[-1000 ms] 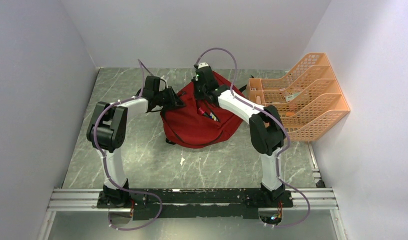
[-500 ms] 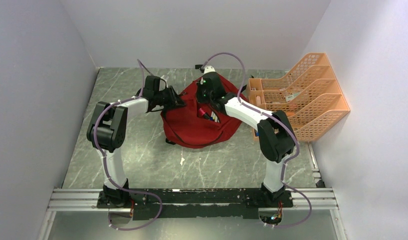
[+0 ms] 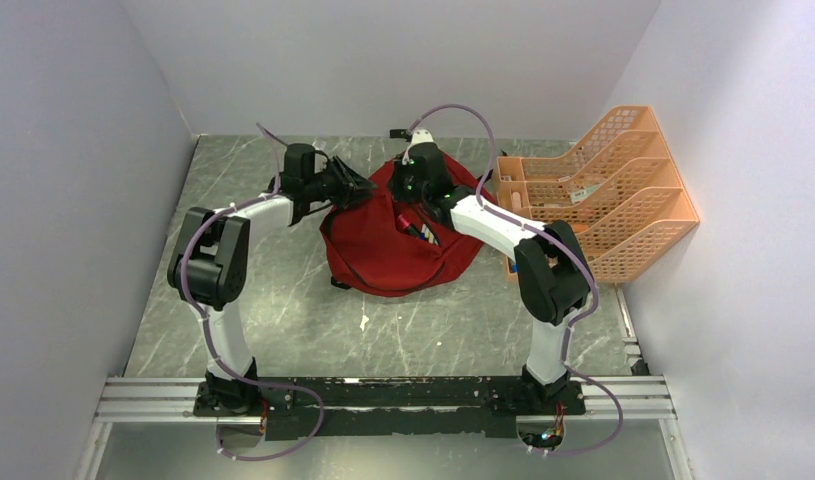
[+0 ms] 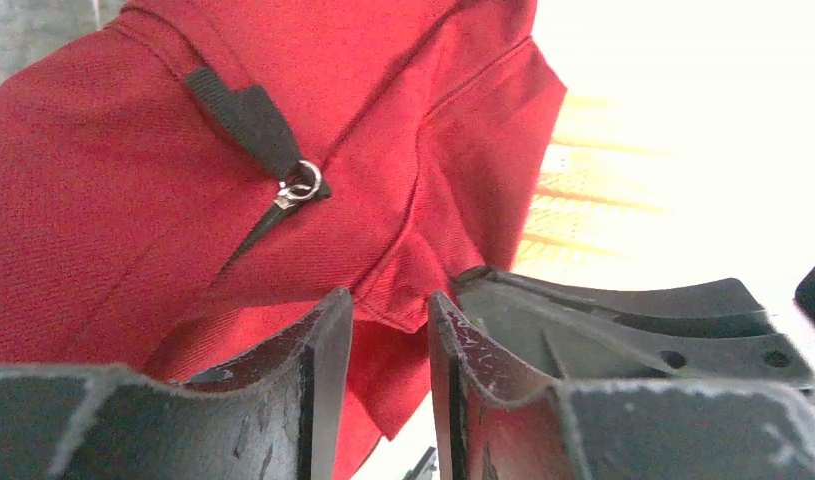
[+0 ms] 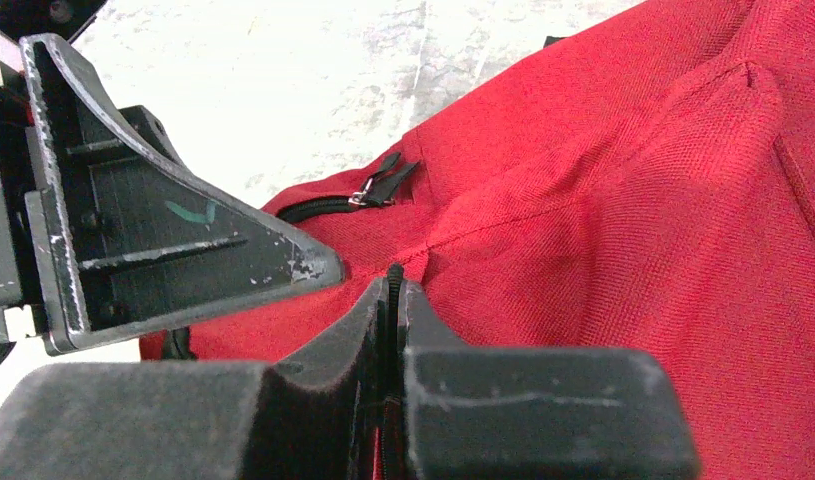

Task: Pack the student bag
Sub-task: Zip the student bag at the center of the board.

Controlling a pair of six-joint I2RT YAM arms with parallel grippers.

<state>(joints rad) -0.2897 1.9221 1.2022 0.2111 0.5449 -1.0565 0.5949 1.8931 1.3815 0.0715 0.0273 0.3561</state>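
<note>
**A:** The right gripper, what did it have?

**B:** It was clenched tight on a thin black ribbed strip at the edge of the student bag, with red cloth bunched around its tips. The left gripper faced it close by, jaws parted, a fold of the red fabric sitting right at the gap. Released, I'd call it.

**A:** And the bag itself?

**B:** Dark red twill, soft and slumped. It lay at the far middle of the grey marbled table, between the two arms. A black zipper pull hung on a silver ring at its side. The top gaped, showing coloured bits too small to name.

**A:** Any writing?

**B:** There was a green scribble on the left gripper's finger, not legible. The white labels in the orange mesh file organizer, just right of the bag, were too small to read.

**A:** Any change from a second back?

**B:** The left gripper had climbed toward the bag's far corner. The right arm had swung its elbow out toward the organizer.
</note>
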